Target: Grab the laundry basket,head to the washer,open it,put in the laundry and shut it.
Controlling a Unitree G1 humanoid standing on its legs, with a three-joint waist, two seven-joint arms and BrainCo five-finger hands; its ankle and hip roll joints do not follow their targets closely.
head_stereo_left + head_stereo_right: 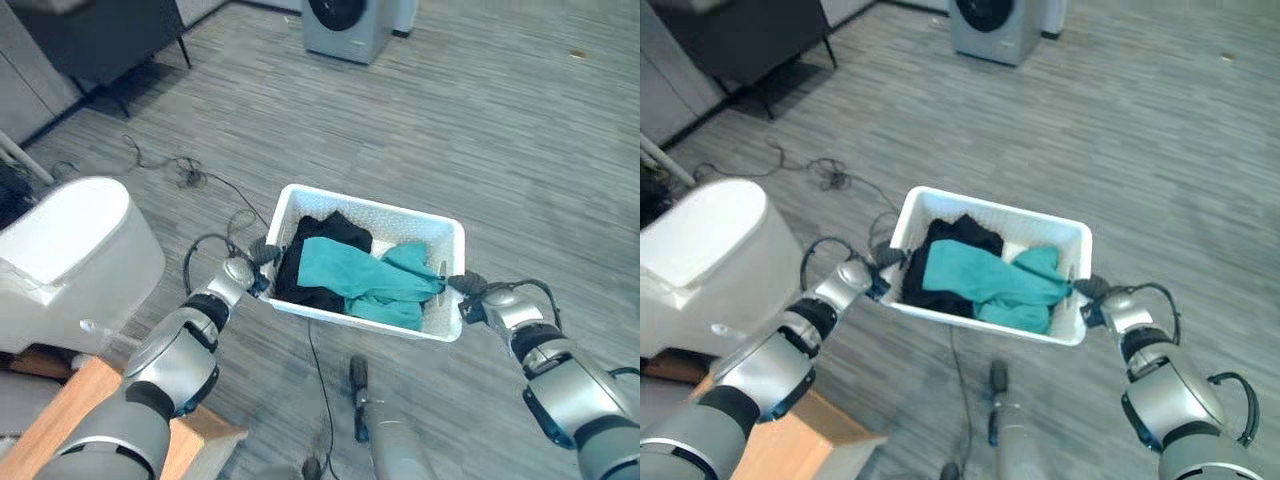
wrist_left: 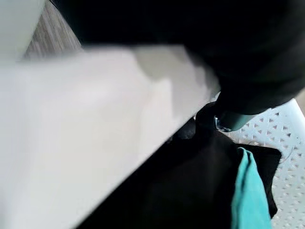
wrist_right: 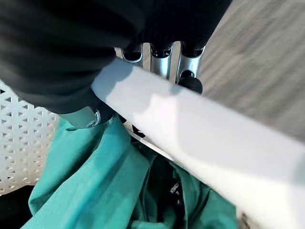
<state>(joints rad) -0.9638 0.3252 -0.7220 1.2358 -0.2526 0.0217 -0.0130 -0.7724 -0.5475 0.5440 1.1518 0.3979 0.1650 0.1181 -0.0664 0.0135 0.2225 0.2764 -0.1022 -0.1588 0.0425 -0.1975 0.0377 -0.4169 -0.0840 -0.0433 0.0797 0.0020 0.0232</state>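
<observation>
While the left hand (image 1: 256, 266) and the right hand (image 1: 466, 288) each clasp one side rim, the white basket (image 1: 415, 216) hangs between them above the floor (image 1: 520, 130), holding teal cloth (image 1: 370, 275) and black cloth (image 1: 322, 232); the washer (image 1: 345, 22) stands far.

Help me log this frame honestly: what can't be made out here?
- Washer: top cut off by the eye views' edge, door state unclear.
- Left hand: most fingers hidden behind the laundry basket rim in its wrist view.
- Black garment: partly covered by teal cloth.
</observation>
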